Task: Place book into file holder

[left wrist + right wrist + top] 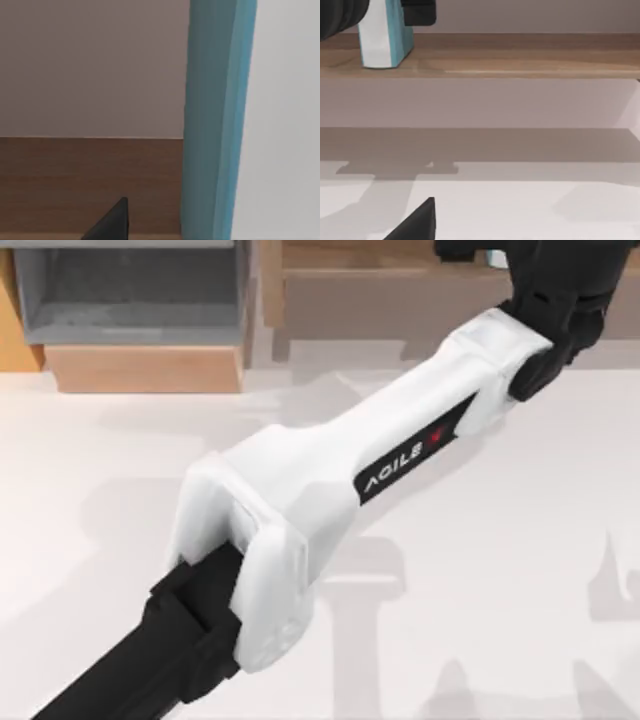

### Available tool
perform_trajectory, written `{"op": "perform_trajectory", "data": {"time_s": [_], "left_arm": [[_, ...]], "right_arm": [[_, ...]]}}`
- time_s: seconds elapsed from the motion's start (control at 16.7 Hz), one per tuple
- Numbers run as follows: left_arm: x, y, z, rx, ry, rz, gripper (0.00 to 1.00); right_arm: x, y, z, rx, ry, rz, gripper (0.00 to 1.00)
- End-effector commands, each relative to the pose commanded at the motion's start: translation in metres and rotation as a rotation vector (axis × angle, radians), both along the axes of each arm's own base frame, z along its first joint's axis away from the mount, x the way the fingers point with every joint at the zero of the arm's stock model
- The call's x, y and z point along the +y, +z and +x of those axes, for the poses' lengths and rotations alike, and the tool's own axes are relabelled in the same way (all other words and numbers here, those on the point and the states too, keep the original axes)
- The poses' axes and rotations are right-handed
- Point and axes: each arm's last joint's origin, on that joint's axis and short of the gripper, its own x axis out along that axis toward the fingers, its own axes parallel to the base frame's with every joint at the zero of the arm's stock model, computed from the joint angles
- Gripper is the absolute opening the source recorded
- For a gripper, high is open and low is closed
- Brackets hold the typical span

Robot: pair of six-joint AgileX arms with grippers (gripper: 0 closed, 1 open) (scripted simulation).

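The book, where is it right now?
The book stands upright on the long wooden shelf at the table's back right, at the left gripper, well right of the file holder.

A rendered tabletop workspace with an office feel: a plain white table [480, 640] and flat, featureless walls. Behind the table stand a grey file holder [130, 300] and, beside it, a brown wooden shelf [520, 55]
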Motion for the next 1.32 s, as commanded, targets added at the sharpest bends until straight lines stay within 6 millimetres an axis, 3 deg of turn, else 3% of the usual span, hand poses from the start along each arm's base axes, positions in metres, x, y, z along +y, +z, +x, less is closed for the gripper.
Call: {"op": "perform_trajectory", "data": {"time_s": [0.6, 1.14, 1.32], "left_arm": [[0.0, 0.0, 0.0, 0.0, 0.0, 0.0, 0.02], [-0.0021, 0.0001, -0.0023, 0.0, -0.005, 0.001, 0.0], [-0.0006, 0.0093, -0.0035, -0.001, -0.005, 0.001, 0.0]], "right_arm": [[0.0, 0.0, 0.0, 0.0, 0.0, 0.0, 1.0], [0.0, 0.0, 0.0, 0.0, 0.0, 0.0, 1.0], [0.0, 0.0, 0.0, 0.0, 0.0, 0.0, 1.0]]}}
